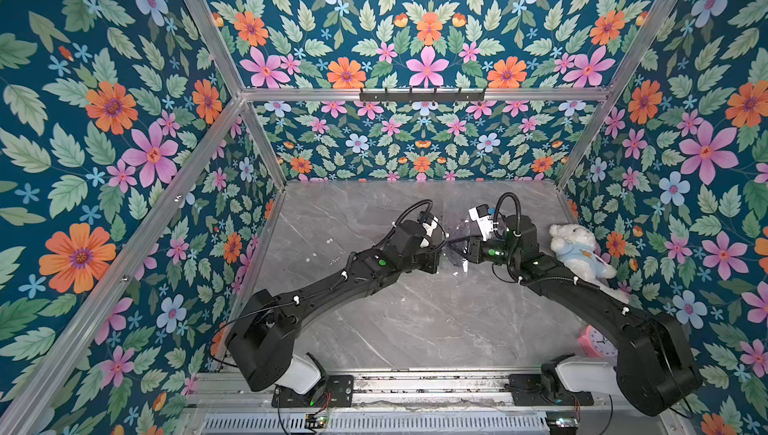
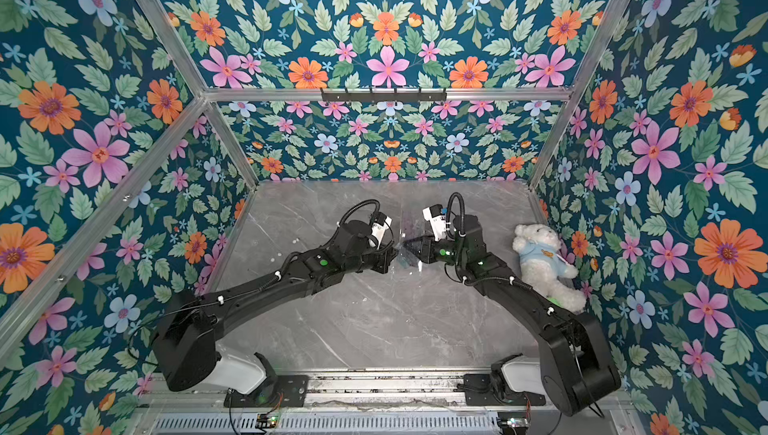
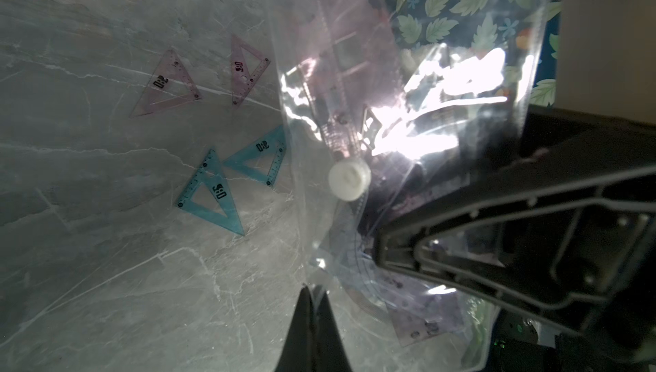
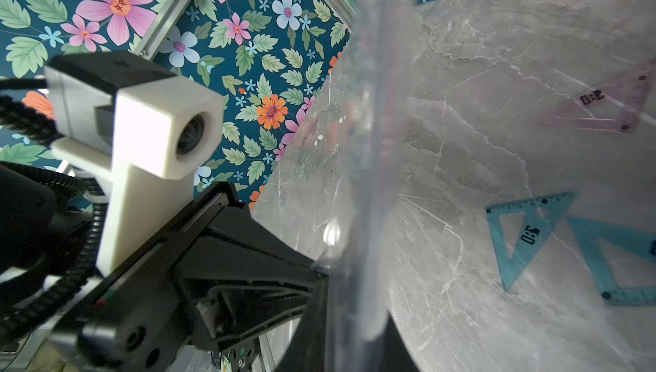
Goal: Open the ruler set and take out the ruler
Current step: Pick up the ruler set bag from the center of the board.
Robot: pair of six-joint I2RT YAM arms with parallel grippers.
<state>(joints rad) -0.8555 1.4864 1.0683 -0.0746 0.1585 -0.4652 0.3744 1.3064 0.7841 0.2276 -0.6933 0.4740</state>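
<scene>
Both arms meet mid-table, and the ruler set pouch stands on edge between them, clear plastic throwing a hard glare in the left wrist view. The left gripper is pinched tight on the pouch's edge, its 2 fingers almost meeting on the film. Across from it, the right gripper has the pouch running straight between its fingers, both closing on the plastic for a second grip on the same pouch.

Where's the ruler? Inside the pouch: a straight pink-tinted strip with tick marks shows through the plastic, and more purple pieces sit further along that I can't make out clearly. The white snap button sits on the pouch face; whether it is fastened, I cannot tell.

Out on the grey marble tabletop lie 4 set squares: 2 teal set squares, close together, and 2 pink set squares near each other, beside the teal pair.

Over by the right arm, a white teddy bear lies at the wall, and a pink alarm clock peeks out beside that arm's base.
</scene>
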